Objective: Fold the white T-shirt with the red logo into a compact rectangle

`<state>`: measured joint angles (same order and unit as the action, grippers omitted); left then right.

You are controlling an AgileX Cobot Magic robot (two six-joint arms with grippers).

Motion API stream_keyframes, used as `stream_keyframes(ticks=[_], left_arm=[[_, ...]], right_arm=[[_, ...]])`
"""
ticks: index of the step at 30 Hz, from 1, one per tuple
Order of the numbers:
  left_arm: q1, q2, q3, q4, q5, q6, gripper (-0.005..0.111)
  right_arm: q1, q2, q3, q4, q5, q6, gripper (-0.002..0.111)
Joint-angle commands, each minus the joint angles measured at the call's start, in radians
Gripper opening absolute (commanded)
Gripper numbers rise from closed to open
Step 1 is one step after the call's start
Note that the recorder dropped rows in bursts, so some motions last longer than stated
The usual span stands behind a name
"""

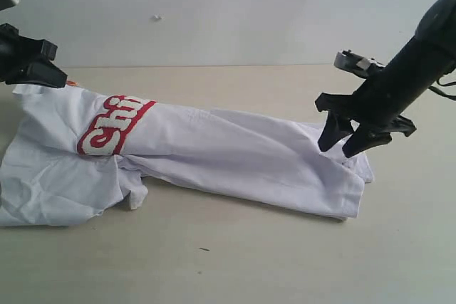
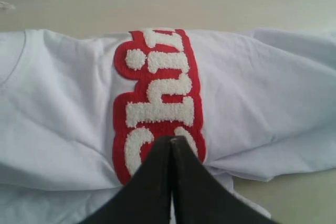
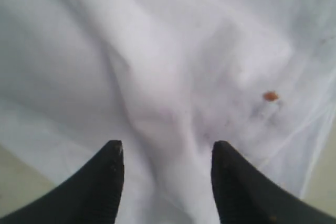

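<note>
The white T-shirt [image 1: 235, 158] lies across the table as a long, rumpled band, with a looser bunch of cloth at its left end. The red logo [image 1: 114, 126] shows only its first letters before the cloth folds over it; it is seen close up as the red logo [image 2: 157, 103]. My left gripper [image 1: 60, 77] hangs by the shirt's far left corner; in its wrist view the left gripper [image 2: 170, 140] is shut, nothing between the fingers. My right gripper [image 1: 340, 149] stands open over the shirt's right end; the right gripper [image 3: 167, 150] straddles a ridge of the white T-shirt [image 3: 157, 77].
The beige table [image 1: 235, 261] extends in front of the shirt and to the right of it. A small white scrap [image 1: 157, 16] lies at the back. A tiny dark speck [image 1: 204, 250] is near the front. An orange fleck [image 3: 270, 96] marks the cloth.
</note>
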<state>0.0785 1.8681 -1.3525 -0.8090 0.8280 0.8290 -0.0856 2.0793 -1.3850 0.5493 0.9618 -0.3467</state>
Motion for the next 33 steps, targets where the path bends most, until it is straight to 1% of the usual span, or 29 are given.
stream_keyframes(ticks=[1, 2, 3, 5, 6, 7, 8, 10, 11, 12, 14, 16, 19, 23, 30, 33], left_arm=[[0.003, -0.009, 0.006, -0.011, -0.002, 0.004, 0.0], [0.003, -0.009, 0.006, -0.011, 0.003, 0.004, 0.0], [0.003, -0.009, 0.006, -0.011, 0.008, 0.004, 0.0], [0.003, -0.009, 0.006, -0.011, 0.026, 0.004, 0.0], [0.003, -0.009, 0.006, -0.011, 0.028, 0.004, 0.0], [0.003, -0.009, 0.006, -0.011, 0.031, 0.004, 0.0], [0.003, -0.009, 0.006, -0.011, 0.031, 0.004, 0.0], [0.003, -0.009, 0.006, -0.011, 0.029, 0.004, 0.0], [0.003, -0.009, 0.006, -0.011, 0.027, 0.004, 0.0], [0.003, -0.009, 0.006, -0.011, 0.027, 0.004, 0.0], [0.003, -0.009, 0.006, -0.011, 0.019, 0.004, 0.0], [0.003, -0.009, 0.006, -0.011, 0.019, 0.004, 0.0], [0.003, -0.009, 0.006, -0.011, 0.019, 0.004, 0.0], [0.003, -0.009, 0.006, -0.011, 0.019, 0.004, 0.0], [0.003, -0.009, 0.006, -0.011, 0.019, 0.004, 0.0], [0.003, -0.009, 0.006, -0.011, 0.013, 0.004, 0.0]], right_arm=[[0.014, 0.018, -0.007, 0.09, 0.162, -0.101, 0.034], [0.017, 0.019, -0.007, 0.067, 0.164, -0.101, 0.03], [0.017, 0.019, -0.007, 0.048, 0.162, -0.101, 0.029], [0.017, 0.019, -0.007, 0.01, 0.162, -0.096, 0.031], [0.017, 0.017, -0.007, -0.011, 0.164, -0.092, 0.035], [0.017, 0.011, -0.007, -0.027, 0.161, -0.081, 0.043], [0.017, 0.002, -0.007, -0.039, 0.153, -0.068, 0.047], [0.012, -0.026, -0.007, -0.103, 0.11, -0.006, 0.062], [0.01, -0.037, -0.007, -0.141, 0.09, 0.033, 0.066], [0.01, -0.051, -0.007, -0.197, 0.066, 0.084, 0.067], [0.002, -0.062, -0.007, -0.279, 0.032, 0.187, 0.065], [-0.017, -0.064, -0.007, -0.27, 0.007, 0.199, 0.061], [-0.043, -0.045, -0.007, -0.127, -0.014, 0.118, 0.061], [-0.054, 0.001, -0.007, 0.057, -0.008, -0.017, 0.061], [-0.054, 0.077, -0.011, 0.062, -0.03, -0.026, 0.061], [-0.054, 0.085, -0.04, 0.062, -0.007, -0.026, 0.061]])
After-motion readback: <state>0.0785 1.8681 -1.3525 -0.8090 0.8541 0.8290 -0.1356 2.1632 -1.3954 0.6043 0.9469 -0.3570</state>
